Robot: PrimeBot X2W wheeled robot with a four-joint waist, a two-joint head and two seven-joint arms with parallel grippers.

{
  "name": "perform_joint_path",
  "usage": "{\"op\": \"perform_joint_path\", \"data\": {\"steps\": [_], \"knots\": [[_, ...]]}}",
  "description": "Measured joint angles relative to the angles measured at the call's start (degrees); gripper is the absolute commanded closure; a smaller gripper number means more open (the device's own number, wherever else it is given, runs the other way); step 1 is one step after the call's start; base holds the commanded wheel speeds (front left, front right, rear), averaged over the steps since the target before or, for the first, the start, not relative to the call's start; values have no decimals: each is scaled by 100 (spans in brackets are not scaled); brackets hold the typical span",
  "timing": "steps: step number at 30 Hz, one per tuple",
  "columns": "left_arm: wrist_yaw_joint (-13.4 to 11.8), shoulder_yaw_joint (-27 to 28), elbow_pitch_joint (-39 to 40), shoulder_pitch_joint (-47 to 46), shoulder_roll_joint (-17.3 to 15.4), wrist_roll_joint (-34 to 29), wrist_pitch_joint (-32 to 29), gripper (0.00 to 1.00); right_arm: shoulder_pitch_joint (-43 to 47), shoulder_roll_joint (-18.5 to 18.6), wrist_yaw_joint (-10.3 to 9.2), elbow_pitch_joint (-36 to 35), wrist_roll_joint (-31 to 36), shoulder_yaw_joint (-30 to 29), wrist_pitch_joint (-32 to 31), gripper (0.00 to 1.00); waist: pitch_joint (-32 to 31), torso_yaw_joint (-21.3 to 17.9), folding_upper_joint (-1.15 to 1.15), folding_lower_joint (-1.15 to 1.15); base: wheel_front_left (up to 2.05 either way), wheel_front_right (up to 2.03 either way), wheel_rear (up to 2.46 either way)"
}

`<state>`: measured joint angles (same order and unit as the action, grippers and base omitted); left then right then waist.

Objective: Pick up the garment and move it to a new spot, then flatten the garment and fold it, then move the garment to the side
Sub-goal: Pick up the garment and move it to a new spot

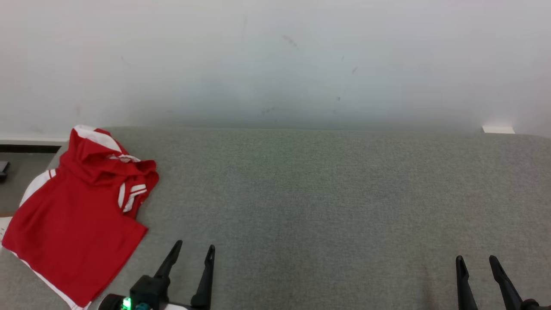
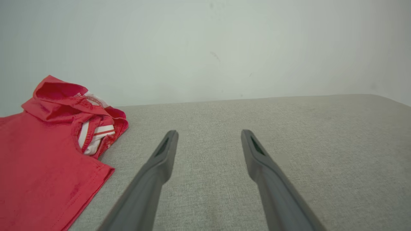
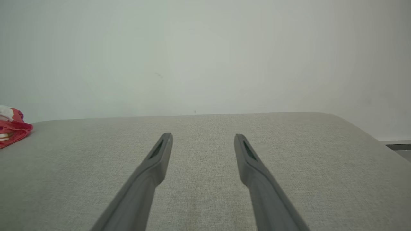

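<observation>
The garment [image 1: 77, 215] is a red top with white trim, lying at the far left of the grey table, its lower part flat and its upper part bunched near the back edge. In the left wrist view the garment [image 2: 41, 150] lies left of my fingers. Its bunched end, the garment [image 3: 11, 128], peeks in at the left edge of the right wrist view. My left gripper [image 1: 194, 246] stands open just right of the cloth, apart from it, with nothing between its fingers [image 2: 163, 154]. My right gripper [image 1: 476, 258] is open over bare table at the lower right.
The grey fabric-covered table [image 1: 327, 198] runs up to a white wall behind it. A small white object [image 1: 498, 128] sits at the table's back right corner. Left of the table, beyond the garment, lies darker floor [image 1: 17, 189]; the table's right edge drops off [image 3: 379, 138].
</observation>
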<state>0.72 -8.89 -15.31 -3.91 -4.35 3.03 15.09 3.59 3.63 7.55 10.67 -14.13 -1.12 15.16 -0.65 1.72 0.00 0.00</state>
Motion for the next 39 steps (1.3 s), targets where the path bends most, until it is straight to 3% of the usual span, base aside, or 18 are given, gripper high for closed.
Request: {"op": "perform_joint_path", "data": {"steps": [7,20,30,39], "knots": [[33,-23,2,-49,31,-12,3,0,34,12,0,-33,-19,92,1,0,6,473,0,0,0,0,0],[-4,160,113,59,10,-32,4,0,-34,8,0,41,-25,483,1,0,30,1816,0,0,0,0,0],[37,358,170,-142,25,88,4,0,-246,171,0,-47,-24,617,1,0,340,1989,0,0,0,0,0],[227,760,-482,-2035,-229,296,4,0,-766,764,0,-280,5,610,2,0,1273,1884,0,0,0,0,0]]}}
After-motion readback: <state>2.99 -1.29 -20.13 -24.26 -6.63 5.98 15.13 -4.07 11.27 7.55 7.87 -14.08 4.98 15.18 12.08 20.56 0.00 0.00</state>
